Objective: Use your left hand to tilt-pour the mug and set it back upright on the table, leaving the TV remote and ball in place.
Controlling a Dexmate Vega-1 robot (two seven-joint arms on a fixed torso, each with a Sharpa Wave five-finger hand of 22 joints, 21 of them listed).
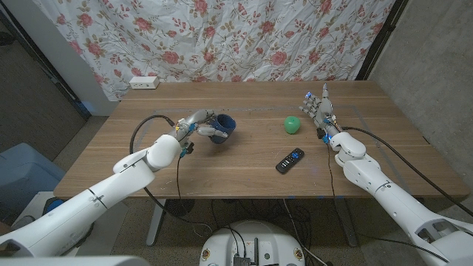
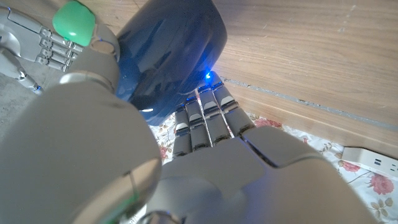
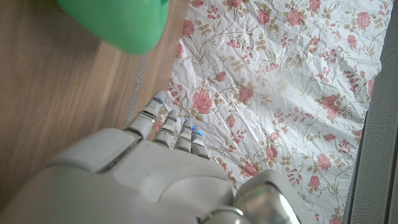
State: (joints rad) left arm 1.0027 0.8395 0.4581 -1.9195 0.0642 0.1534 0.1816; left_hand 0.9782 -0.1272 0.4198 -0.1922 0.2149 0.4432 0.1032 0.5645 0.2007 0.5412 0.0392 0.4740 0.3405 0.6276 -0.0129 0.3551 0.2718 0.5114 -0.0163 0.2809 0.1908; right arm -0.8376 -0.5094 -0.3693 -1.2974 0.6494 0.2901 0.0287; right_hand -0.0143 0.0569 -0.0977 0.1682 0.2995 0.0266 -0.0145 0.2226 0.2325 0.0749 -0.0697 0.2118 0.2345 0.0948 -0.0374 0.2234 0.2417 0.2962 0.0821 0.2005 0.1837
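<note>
A dark blue mug [image 1: 222, 128] is at the table's middle left, tilted slightly toward the right with its mouth facing mostly up. My left hand [image 1: 196, 125] grips it from the left, fingers wrapped around its body. In the left wrist view the mug [image 2: 171, 56] fills the space just beyond my fingers [image 2: 205, 121]. A green ball [image 1: 293, 125] lies right of centre, and a black TV remote [image 1: 290, 159] lies nearer the front edge below it. My right hand [image 1: 320, 111] stands open right of the ball, holding nothing. The green ball [image 3: 118, 22] shows close in the right wrist view.
A white power strip [image 1: 144, 83] sits at the table's back left corner. A floral curtain [image 1: 244, 37] hangs behind the table. A black cable [image 1: 148, 125] loops on the wood beside my left arm.
</note>
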